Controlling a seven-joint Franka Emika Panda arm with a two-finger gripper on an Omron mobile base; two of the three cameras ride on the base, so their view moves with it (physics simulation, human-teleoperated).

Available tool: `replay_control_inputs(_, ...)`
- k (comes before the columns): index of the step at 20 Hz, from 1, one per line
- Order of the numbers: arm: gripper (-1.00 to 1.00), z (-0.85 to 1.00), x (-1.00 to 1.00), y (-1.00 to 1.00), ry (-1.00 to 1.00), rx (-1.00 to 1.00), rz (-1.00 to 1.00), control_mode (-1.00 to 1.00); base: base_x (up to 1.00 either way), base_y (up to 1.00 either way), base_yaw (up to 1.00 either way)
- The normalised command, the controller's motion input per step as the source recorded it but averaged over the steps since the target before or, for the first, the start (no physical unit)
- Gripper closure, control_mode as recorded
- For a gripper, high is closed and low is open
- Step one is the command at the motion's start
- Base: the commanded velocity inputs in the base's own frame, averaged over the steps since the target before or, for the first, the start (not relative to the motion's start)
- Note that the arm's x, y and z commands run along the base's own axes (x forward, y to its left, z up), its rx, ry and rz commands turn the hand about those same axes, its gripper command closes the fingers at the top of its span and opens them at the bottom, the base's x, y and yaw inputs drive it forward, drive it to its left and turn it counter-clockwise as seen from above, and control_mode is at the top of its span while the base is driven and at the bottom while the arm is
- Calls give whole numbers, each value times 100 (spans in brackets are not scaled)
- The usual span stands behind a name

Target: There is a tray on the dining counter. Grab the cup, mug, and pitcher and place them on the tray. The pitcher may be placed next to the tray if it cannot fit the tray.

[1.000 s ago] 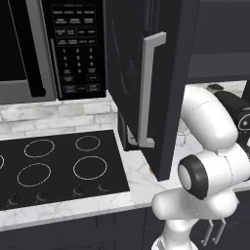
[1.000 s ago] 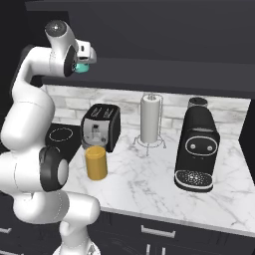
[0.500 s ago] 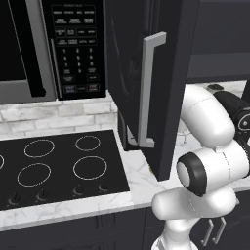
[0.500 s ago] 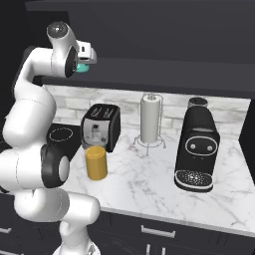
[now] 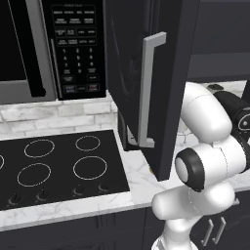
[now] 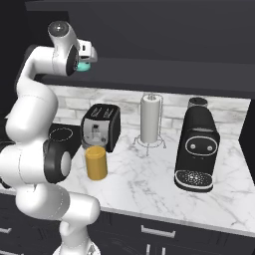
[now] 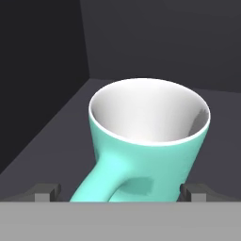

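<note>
Left base view: saw the open cabinet door [image 5: 141, 88] with its long pale handle [image 5: 149, 90] swung out over the marble counter [image 5: 139, 178], beside the microwave [image 5: 49, 46] and the black cooktop [image 5: 53, 163]; arm reached up behind that door, so could not tell the hand's state from here. Right base view: found the gripper [image 6: 85, 59] raised to the dark cabinet shelf [image 6: 164, 69], with a sliver of the teal mug [image 6: 83, 66] just beyond it; well below the hand stood the amber cup [image 6: 96, 162] on the counter, next to the toaster [image 6: 101, 126], with the paper-towel roll [image 6: 150, 119] and the coffee machine [image 6: 197, 147] farther off to the side. Hand view: looked straight at the mug [image 7: 148, 141], upright on the shelf floor, white inside, handle [image 7: 101, 181] pointing back toward the hand and a little to one side; the two fingertips [image 7: 47, 192] stood spread wide on either flank of the body, touching nothing, nothing held. Judged the step as closing in for the grasp on the mug. Risks judged from here: handle sat between the fingers, so closing could pinch it off-centre and twist the mug; pushing deeper first could shove the mug toward the cabinet's back wall; lifting out carelessly could clip the open door or the shelf edge.
</note>
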Motion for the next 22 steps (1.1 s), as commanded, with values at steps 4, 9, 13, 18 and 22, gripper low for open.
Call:
replay_control_inputs(4, -100, -8, 15, 0, 0, 0, 0, -100, 0, 0, 0)
replay_control_inputs(9, -100, -1, 3, 0, 0, 0, 0, -100, 0, 0, 0)
replay_control_inputs(13, -100, 0, 0, 0, 0, 0, 0, -100, 0, 0, 0)
replay_control_inputs(18, -100, 0, 0, 0, 0, 0, 0, -100, 0, 0, 0)
replay_control_inputs(22, -100, 0, 0, 0, 0, 0, 0, -100, 0, 0, 0)
